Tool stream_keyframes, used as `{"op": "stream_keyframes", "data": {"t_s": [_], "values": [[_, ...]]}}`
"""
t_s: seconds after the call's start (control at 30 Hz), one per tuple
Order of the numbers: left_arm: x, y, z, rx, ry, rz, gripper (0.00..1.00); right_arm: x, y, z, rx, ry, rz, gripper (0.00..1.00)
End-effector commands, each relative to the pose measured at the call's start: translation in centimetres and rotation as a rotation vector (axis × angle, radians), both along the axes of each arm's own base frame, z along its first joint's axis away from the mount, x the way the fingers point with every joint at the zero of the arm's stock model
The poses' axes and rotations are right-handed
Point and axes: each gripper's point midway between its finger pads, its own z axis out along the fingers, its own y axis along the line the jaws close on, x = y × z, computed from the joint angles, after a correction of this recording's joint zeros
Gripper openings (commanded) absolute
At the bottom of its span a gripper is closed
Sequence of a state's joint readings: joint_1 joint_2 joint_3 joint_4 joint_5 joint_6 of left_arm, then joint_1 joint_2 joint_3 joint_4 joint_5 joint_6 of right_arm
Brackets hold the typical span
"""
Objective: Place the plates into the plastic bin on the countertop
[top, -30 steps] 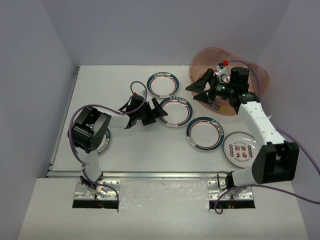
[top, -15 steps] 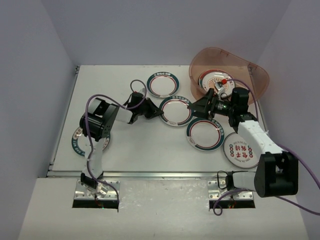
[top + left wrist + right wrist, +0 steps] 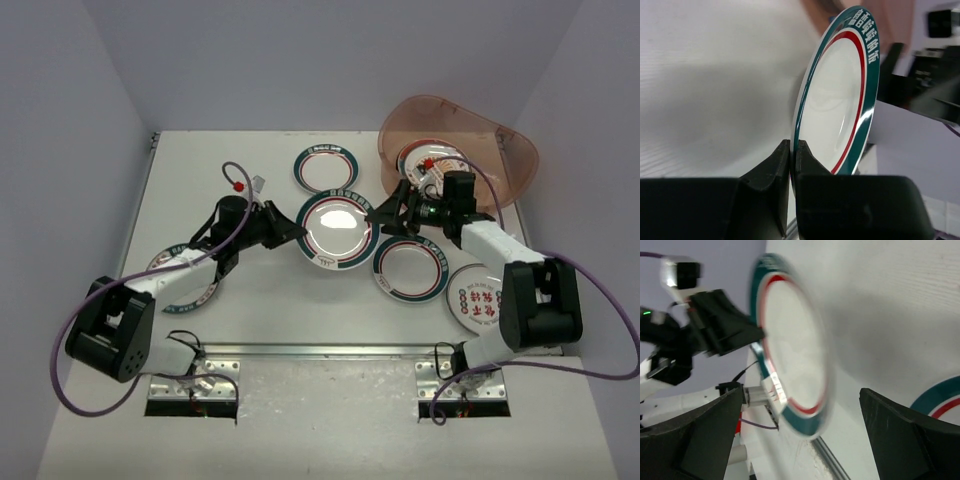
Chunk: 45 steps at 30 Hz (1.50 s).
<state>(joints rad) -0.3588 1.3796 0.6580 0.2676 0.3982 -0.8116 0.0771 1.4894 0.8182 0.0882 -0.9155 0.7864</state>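
The left pincer (image 3: pixel 791 150) is clamped on the rim of a teal-and-red rimmed plate (image 3: pixel 840 100) at the middle of the counter (image 3: pixel 270 295). The right pincer (image 3: pixel 392 213) is spread wide just beside the plate's opposite rim, holding nothing. The plastic bin (image 3: pixel 515 150) stands at the counter's far right corner with a red-lettered plate (image 3: pixel 428 163) inside. Four other plates (image 3: pixel 326 167) lie on the counter outside it.

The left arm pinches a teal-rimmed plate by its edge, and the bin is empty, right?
No, the bin is not empty: the top view shows a plate lying in it. The rest holds: the left fingers pinch the teal-rimmed plate by its edge.
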Motion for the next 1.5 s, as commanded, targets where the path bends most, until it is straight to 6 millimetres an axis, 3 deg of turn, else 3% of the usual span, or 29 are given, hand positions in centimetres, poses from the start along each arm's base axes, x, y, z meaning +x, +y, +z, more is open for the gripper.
{"op": "stream_keyframes", "data": {"t_s": [0.0, 0.07, 0.1, 0.17, 0.23, 0.27, 0.3, 0.33, 0.43, 0.47, 0.5, 0.53, 0.6, 0.67, 0.77, 0.83, 0.87, 0.9, 1.1, 1.23, 1.37, 1.47], "values": [[-2.4, -1.7, 4.9, -0.164, -0.076, -0.152, 0.0, 1.5, 0.3, -2.8, -0.197, -0.057, 0.006, 0.99], [-3.0, -2.1, 6.0, -0.207, -0.09, -0.187, 0.0, 1.3, 0.7, -3.2, -0.234, -0.081, 0.015, 0.99], [-3.3, -2.2, 6.2, -0.222, -0.087, -0.202, 0.0, 0.7, 1.1, -3.1, -0.206, -0.08, 0.035, 0.92], [-3.6, -2.5, 7.0, -0.248, -0.1, -0.227, 0.0, -0.6, 2.4, -1.7, -0.098, -0.111, 0.122, 0.63], [-3.7, -2.6, 7.3, -0.261, -0.104, -0.233, 0.0, -1.2, 2.8, -1.1, -0.054, -0.107, 0.152, 0.22], [-3.4, -2.6, 7.6, -0.26, -0.112, -0.229, 0.0, -1.6, 2.9, -0.9, -0.036, -0.113, 0.158, 0.06], [-3.3, -2.5, 7.8, -0.257, -0.117, -0.225, 0.04, -1.9, 3.0, -0.5, -0.019, -0.119, 0.164, 0.0], [-3.0, -2.3, 7.7, -0.244, -0.118, -0.212, 0.21, -2.0, 3.0, -0.1, -0.01, -0.119, 0.159, 0.0], [-1.0, -0.3, 7.0, -0.11, -0.126, -0.08, 0.95, -0.8, 1.8, 1.8, 0.001, -0.116, 0.063, 0.0], [-0.7, 1.0, 6.2, -0.04, -0.098, -0.011, 1.0, 0.0, 1.0, 2.8, 0.002, -0.119, 0.005, 0.0], [-0.6, 2.5, 5.7, 0.03, -0.078, 0.058, 1.0, 0.9, 0.1, 3.9, 0.007, -0.122, -0.058, 0.0], [-0.1, 3.8, 6.3, 0.072, -0.116, 0.129, 1.0, 1.9, -1.0, 5.4, 0.023, -0.123, -0.125, 0.0], [-0.9, 6.5, 6.4, 0.134, -0.123, 0.222, 1.0, 4.8, -4.0, 7.6, 0.009, -0.131, -0.337, 0.0], [-1.2, 7.8, 6.4, 0.16, -0.156, 0.256, 1.0, 7.9, -9.2, 8.9, 0.05, -0.052, -0.644, 0.0], [-1.9, 8.0, 5.4, 0.158, -0.125, 0.219, 1.0, 11.5, -16.1, 8.7, 0.079, 0.03, -1.079, 0.0], [-2.1, 7.6, 4.8, 0.159, -0.108, 0.186, 1.0, 13.1, -18.6, 8.8, 0.077, 0.066, -1.236, 0.0], [-2.3, 7.3, 4.3, 0.158, -0.098, 0.165, 1.0, 14.3, -19.6, 10.0, 0.118, 0.08, -1.303, 0.0], [-2.5, 7.0, 4.1, 0.152, -0.092, 0.139, 1.0, 15.3, -21.0, 9.5, 0.106, 0.101, -1.377, 0.0], [-3.5, 5.4, 3.2, 0.082, -0.076, 0.05, 1.0, 19.9, -23.2, 5.8, 0.054, 0.261, -1.523, 0.0], [-3.6, 4.8, 3.7, 0.057, -0.098, 0.021, 1.0, 20.2, -24.4, 2.6, -0.002, 0.334, -1.613, 0.0], [-3.7, 5.0, 4.0, 0.07, -0.116, 0.021, 1.0, 20.8, -25.6, 1.0, -0.088, 0.319, -1.639, 0.0], [-3.6, 5.3, 3.8, 0.099, -0.127, 0.021, 1.0, 21.7, -25.3, -0.5, -0.138, 0.334, -1.577, 0.12]]}}
